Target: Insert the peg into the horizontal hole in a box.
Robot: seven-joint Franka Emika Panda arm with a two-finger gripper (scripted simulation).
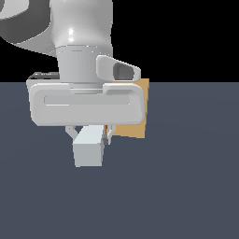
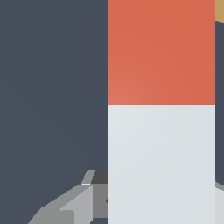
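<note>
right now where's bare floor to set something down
Bare dark grey floor lies to the exterior view's right of the tan-orange box, and all along the front. It is crowded where the hand holds the red-and-white square peg by the box.

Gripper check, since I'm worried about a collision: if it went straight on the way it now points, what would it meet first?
Probably the dark grey floor: the gripper, shut on the red-and-white square peg, points downward. Depth is unclear.

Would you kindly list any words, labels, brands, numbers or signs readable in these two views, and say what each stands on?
None: no text shows on the peg, the box, the gripper or the arm; all surfaces are plain.
</note>
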